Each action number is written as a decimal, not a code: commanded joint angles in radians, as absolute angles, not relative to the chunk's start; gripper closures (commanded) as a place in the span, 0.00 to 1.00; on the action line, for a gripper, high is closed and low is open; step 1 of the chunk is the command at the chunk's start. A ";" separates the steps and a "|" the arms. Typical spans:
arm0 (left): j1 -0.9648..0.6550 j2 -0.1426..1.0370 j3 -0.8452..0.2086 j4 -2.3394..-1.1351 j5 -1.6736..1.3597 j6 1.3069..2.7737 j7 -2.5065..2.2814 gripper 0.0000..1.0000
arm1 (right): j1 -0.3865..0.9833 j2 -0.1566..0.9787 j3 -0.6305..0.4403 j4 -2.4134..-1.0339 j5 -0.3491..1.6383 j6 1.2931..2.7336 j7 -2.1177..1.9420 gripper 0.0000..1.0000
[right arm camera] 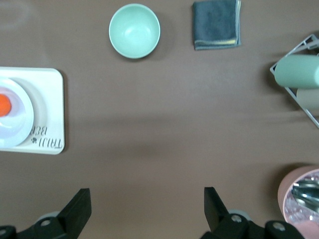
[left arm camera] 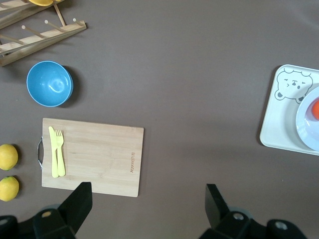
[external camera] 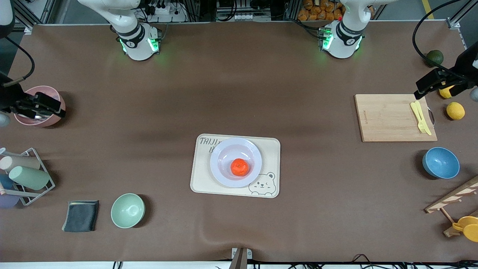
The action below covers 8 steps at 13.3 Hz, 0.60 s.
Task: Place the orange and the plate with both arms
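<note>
The small red-orange orange (external camera: 239, 167) lies in the pale lavender plate (external camera: 224, 155), which rests on the cream bear tray (external camera: 270, 149) at the table's middle. In the left wrist view, the plate (left arm camera: 305, 124) and the orange (left arm camera: 315, 109) are cut off by the frame's edge. The same holds for the plate (right arm camera: 20, 117) and the orange (right arm camera: 4, 105) in the right wrist view. My left gripper (external camera: 429, 85) (left arm camera: 148, 191) is open and empty, above the cutting board's edge at the left arm's end. My right gripper (external camera: 41, 106) (right arm camera: 145, 196) is open and empty, over the pink cup at the right arm's end.
A wooden cutting board (external camera: 388, 117) with yellow fork and knife (external camera: 420, 117), two lemons (external camera: 455, 111), a dark green fruit (external camera: 435, 57), a blue bowl (external camera: 440, 162) and a wooden rack (external camera: 453, 201) lie at the left arm's end. A pink cup (external camera: 44, 90), cup rack (external camera: 26, 177), grey cloth (external camera: 80, 216) and mint bowl (external camera: 127, 210) lie at the right arm's end.
</note>
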<state>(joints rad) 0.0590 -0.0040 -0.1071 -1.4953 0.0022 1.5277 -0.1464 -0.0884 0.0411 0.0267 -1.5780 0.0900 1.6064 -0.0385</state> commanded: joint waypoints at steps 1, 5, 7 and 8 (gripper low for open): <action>0.066 -0.023 -0.110 -1.497 -0.008 1.514 -0.120 0.00 | -0.100 0.008 0.012 -1.591 0.067 1.582 -0.020 0.00; 0.066 -0.025 -0.112 -1.497 -0.021 1.513 -0.118 0.00 | -0.069 0.011 -0.021 -1.591 0.069 1.591 -0.020 0.00; 0.063 -0.025 -0.117 -1.499 -0.017 1.508 -0.117 0.00 | -0.063 0.011 -0.021 -1.591 0.069 1.591 -0.018 0.00; 0.058 -0.022 -0.117 -1.497 -0.014 1.508 -0.118 0.00 | -0.052 0.011 -0.032 -1.591 0.069 1.591 -0.018 0.00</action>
